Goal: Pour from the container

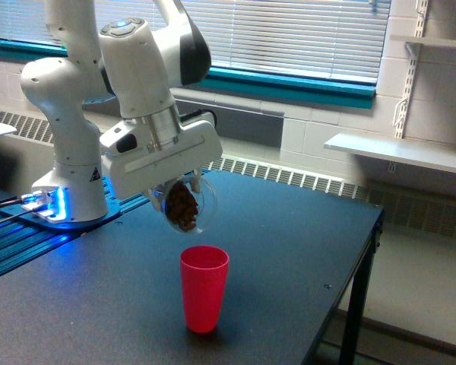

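The container (186, 205) is a small clear rounded jar with brown pieces inside, tilted steeply with its mouth pointing down and toward the exterior view's right. My gripper (175, 190) is shut on it, the white gripper body covering its upper part. A red plastic cup (204, 287) stands upright on the dark table, just below and slightly to the right of the jar's mouth. A short gap separates the jar from the cup's rim. No pieces are seen falling.
The dark table (289, 251) ends at an edge on the exterior view's right. The arm's white base (68, 182) stands on a blue ribbed platform at the left. A window with blinds and a radiator run along the back wall.
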Robot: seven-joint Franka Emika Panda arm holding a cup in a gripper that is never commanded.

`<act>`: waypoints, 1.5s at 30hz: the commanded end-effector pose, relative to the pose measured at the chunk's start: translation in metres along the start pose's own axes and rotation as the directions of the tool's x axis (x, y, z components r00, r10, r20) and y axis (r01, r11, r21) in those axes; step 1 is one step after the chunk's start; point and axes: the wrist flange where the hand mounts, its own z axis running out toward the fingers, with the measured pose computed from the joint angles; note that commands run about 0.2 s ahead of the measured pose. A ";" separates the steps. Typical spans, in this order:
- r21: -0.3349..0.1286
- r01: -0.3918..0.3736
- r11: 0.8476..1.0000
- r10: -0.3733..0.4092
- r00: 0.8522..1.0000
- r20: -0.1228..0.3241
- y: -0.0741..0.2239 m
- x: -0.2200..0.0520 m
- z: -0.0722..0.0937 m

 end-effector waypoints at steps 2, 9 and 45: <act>-0.019 0.052 0.998 -0.052 0.999 0.009 -0.020 0.004 0.002; -0.045 0.059 0.997 -0.058 0.998 0.027 -0.029 0.006 0.011; -0.116 0.048 0.992 -0.042 0.998 0.057 -0.045 0.000 0.033</act>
